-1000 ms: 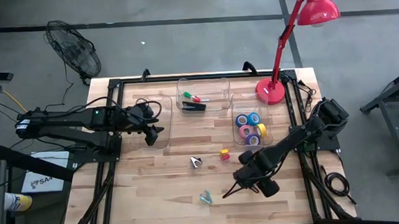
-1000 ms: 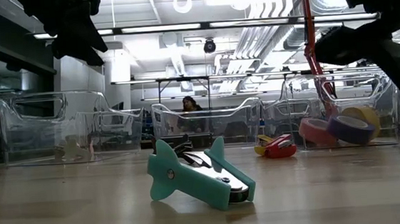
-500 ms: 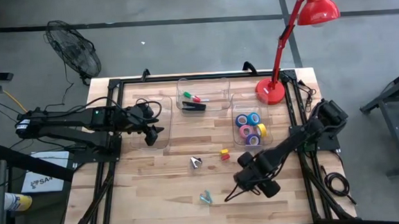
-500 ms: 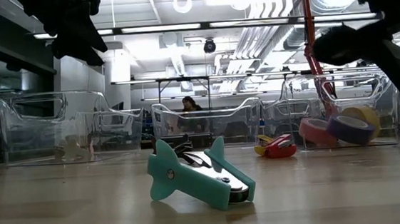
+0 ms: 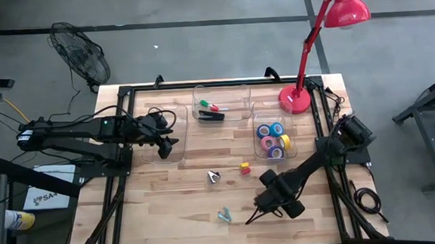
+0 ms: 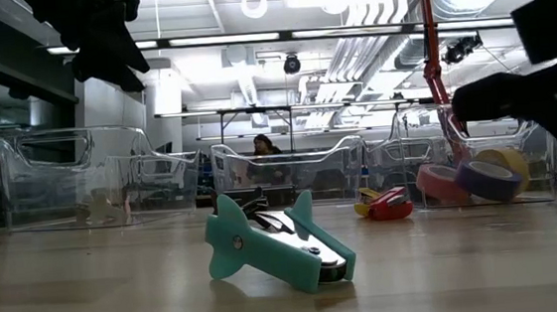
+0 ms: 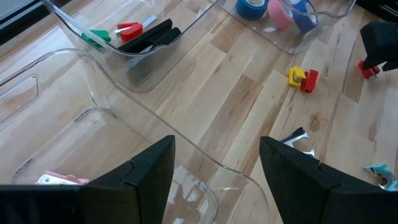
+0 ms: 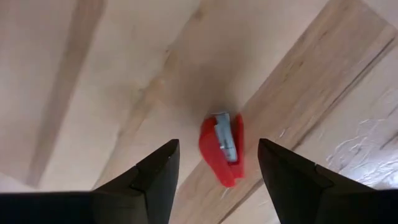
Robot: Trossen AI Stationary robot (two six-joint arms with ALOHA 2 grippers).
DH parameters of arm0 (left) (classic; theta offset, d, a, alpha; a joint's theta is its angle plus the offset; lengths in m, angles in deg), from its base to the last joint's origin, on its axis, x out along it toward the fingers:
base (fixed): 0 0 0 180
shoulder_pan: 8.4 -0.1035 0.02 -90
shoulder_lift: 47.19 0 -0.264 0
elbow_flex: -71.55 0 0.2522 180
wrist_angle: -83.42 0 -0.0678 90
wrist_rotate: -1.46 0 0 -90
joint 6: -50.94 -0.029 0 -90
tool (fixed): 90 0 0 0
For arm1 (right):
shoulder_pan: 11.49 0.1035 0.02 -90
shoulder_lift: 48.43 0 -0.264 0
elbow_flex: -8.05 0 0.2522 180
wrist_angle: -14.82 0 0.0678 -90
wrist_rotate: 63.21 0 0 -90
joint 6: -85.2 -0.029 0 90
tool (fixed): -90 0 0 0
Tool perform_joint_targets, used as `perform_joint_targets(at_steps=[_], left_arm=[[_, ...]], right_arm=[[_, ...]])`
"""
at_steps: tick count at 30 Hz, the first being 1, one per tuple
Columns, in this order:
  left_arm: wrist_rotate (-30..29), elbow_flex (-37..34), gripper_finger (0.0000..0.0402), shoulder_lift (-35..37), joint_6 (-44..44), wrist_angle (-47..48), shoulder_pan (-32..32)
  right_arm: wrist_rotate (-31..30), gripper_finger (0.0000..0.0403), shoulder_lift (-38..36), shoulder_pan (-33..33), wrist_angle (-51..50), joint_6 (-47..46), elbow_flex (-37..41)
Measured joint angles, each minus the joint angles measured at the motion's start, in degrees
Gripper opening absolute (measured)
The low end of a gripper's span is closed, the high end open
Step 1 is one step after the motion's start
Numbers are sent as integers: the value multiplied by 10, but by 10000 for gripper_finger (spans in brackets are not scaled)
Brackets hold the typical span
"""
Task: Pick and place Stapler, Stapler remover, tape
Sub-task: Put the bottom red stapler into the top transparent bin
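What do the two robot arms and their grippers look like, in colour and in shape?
Both arms are dark, almost black, built of slim jointed links. The left arm carries black cables along its links, and a small green light shows on it. The right arm ends in a bulkier wrist block. The left gripper and the right gripper each have two flat, matte black, wedge-shaped fingers.

Open tabletop before bins

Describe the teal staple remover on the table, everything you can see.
The teal staple remover is a small claw type: teal plastic grips with winged tabs over shiny metal claws. It lies tipped on its side on the bare wooden table, near the front edge, apart from the other items. Only the table touches it.
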Motion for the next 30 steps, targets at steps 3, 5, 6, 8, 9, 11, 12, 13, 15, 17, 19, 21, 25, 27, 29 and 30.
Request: perform_joint_targets(at_steps=[3,5,6,8,9,11,12,13,15,17,19,21,25,27,29,30], left_arm=[[0,0,230,0,0,1,0],[0,0,230,0,0,1,0],[0,0,230,0,0,1,0],[0,0,230,0,0,1,0],[1,0,230,0,0,1,0],[1,0,230,0,0,1,0],[1,0,230,0,0,1,0],[1,0,230,0,0,1,0],[1,0,230,0,0,1,0],[1,0,230,0,0,1,0],[1,0,230,0,0,1,0],[1,0,230,0,0,1,0],[1,0,230,0,-1,1,0],[1,0,230,0,-1,2,0],[1,0,230,0,-1,3,0],[1,0,230,0,-1,4,0]], right_arm=[[-20,208,9,0,0,0,0],[-24,208,13,0,0,0,0],[-24,208,15,0,0,0,0],[-23,205,19,1,-2,0,0],[-22,201,20,1,-2,0,0],[-17,190,20,2,-3,0,0],[-17,183,20,3,-2,0,0],[-17,174,20,3,-2,0,0],[-15,156,20,4,-2,0,0],[-13,136,20,5,-1,-2,0],[-9,116,20,5,-1,-2,0],[-9,95,20,5,1,-2,0],[-4,67,20,5,8,-2,-1],[2,68,20,5,18,-2,-1],[11,67,20,4,31,-19,-1],[12,67,20,3,36,-38,-1]])
